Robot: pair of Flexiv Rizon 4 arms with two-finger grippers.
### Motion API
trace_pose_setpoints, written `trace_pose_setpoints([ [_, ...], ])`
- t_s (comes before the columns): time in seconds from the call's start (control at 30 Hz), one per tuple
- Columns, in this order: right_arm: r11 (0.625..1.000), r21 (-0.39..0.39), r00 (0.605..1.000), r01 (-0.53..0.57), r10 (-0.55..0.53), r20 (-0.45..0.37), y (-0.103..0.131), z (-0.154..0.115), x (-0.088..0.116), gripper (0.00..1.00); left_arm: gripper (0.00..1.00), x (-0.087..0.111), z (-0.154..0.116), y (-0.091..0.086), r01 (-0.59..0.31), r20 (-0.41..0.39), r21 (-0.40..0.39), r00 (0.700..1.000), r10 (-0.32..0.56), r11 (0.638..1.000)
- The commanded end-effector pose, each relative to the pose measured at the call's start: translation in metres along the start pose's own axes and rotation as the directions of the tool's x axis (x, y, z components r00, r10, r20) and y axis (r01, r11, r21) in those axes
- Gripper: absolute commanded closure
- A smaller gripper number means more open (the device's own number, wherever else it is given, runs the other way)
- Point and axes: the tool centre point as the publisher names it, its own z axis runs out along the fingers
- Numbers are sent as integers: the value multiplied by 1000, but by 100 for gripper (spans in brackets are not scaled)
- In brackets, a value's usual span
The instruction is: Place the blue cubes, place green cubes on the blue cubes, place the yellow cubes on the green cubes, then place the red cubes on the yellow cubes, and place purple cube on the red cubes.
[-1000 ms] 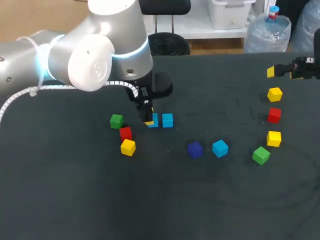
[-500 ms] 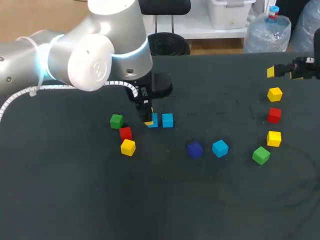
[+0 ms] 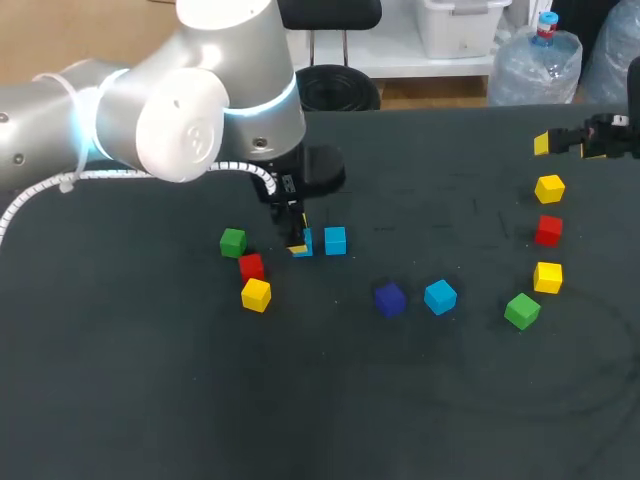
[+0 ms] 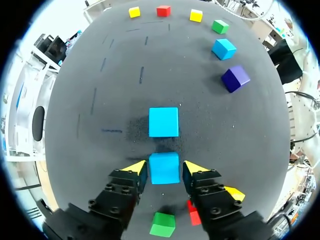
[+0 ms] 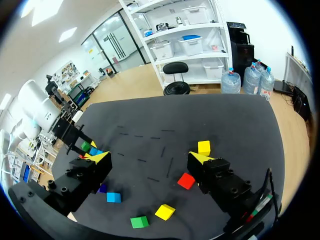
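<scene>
Two blue cubes sit side by side on the dark table: one (image 3: 335,240) stands free, the other (image 3: 307,241) lies between the fingers of my left gripper (image 3: 300,243). In the left wrist view that cube (image 4: 164,167) rests on the table with a thin gap to each yellow tip, so the left gripper (image 4: 165,169) is open; the neighbouring blue cube (image 4: 163,122) is just ahead. A third blue cube (image 3: 440,296) and the purple cube (image 3: 390,298) lie mid-table. My right gripper (image 3: 562,145) hovers wide open and empty at the far right.
Left of the blue pair lie a green cube (image 3: 233,241), a red cube (image 3: 251,266) and a yellow cube (image 3: 256,294). At the right are a yellow cube (image 3: 549,188), a red one (image 3: 548,230), another yellow (image 3: 547,276) and a green one (image 3: 521,310).
My left gripper's fingers have spread a little and come off the blue cube, which stays beside the other blue cube. The right arm has not moved.
</scene>
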Motion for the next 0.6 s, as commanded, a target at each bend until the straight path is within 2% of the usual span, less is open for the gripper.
trace_pose_setpoints([
  [0.03,1000,7,1000,-1,1,1,2,0,0,0,55,-1,0,2,0,-4,5,1000,0,1000],
  [0.13,1000,7,1000,-1,1,1,2,0,0,0,59,-1,0,3,0,-4,6,1000,0,1000],
  [0.17,1000,7,1000,-1,1,1,2,0,0,0,65,0,0,3,0,-4,6,1000,0,1000],
  [0.27,1000,7,1000,-1,1,1,2,0,0,0,71,0,0,3,0,-4,7,1000,0,1000],
  [0.33,1000,7,1000,-1,1,1,2,0,0,0,80,0,1,3,1,-2,8,1000,-1,1000],
  [0.43,1000,7,1000,-1,1,1,2,0,0,0,88,0,1,3,1,0,8,1000,-1,1000],
  [0.6,1000,7,1000,-1,1,1,2,0,0,0,90,0,0,4,2,1,8,1000,-2,1000],
])
